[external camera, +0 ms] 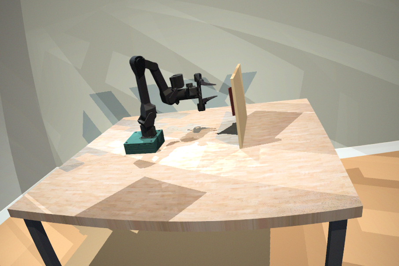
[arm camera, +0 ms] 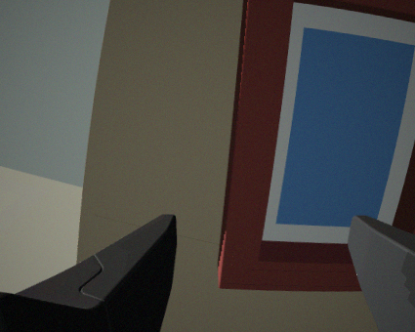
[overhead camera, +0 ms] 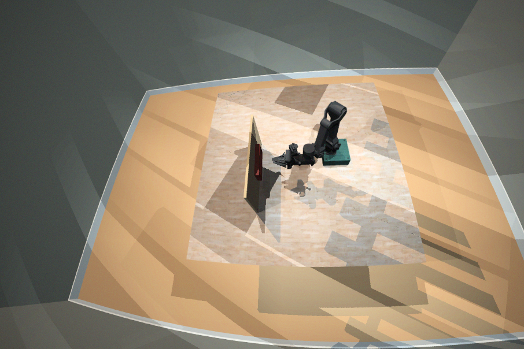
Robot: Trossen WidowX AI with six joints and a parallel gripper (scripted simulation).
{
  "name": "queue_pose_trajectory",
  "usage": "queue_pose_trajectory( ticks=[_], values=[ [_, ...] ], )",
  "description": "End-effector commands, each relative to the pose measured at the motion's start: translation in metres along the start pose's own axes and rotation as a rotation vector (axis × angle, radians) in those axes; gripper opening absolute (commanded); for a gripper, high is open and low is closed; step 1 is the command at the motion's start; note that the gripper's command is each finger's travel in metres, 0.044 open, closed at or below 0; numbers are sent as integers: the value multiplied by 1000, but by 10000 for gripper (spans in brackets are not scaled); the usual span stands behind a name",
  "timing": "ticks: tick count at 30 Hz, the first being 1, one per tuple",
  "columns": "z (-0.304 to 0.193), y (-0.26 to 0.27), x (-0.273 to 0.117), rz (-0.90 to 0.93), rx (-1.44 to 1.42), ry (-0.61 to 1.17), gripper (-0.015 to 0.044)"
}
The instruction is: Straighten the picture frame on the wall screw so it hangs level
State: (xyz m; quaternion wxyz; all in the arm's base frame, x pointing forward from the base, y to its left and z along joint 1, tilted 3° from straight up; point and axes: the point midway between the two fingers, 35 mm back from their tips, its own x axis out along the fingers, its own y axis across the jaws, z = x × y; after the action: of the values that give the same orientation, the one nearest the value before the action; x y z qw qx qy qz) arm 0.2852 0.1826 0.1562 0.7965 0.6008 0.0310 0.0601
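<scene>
The picture frame, dark red with a white mat and blue picture, shows from the side in the top view [overhead camera: 258, 161] and the exterior view [external camera: 231, 101], against the upright panel. In the wrist view the frame [arm camera: 247, 146] fills the right part; its long left edge runs nearly parallel to the panel's left edge. I cannot tell whether it is level. My gripper [overhead camera: 274, 160] [external camera: 216, 90] [arm camera: 265, 229] is open and empty, short of the frame with a gap between. In the wrist view one fingertip overlaps the picture's lower right. The screw and notched strip are hidden.
The upright tan panel [overhead camera: 248, 167] [external camera: 240, 111] [arm camera: 157, 122] stands on the wooden table [overhead camera: 338, 243] [external camera: 274, 175]. The arm's green base block [overhead camera: 337, 156] [external camera: 140, 146] sits across from the panel. Shadows fall over the table and panel.
</scene>
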Motion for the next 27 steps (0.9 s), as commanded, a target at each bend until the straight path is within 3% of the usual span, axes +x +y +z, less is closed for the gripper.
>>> queue_pose_trajectory(
  ticks=[1, 4, 14, 27],
  values=[
    [4, -4, -15, -7, -55, -9, 260],
    [-1, 1, -15, -5, -42, -1, 260],
    [-6, 34, -102, -14, -215, -6, 260],
    [-5, 34, -103, -14, -218, -6, 260]
  ],
)
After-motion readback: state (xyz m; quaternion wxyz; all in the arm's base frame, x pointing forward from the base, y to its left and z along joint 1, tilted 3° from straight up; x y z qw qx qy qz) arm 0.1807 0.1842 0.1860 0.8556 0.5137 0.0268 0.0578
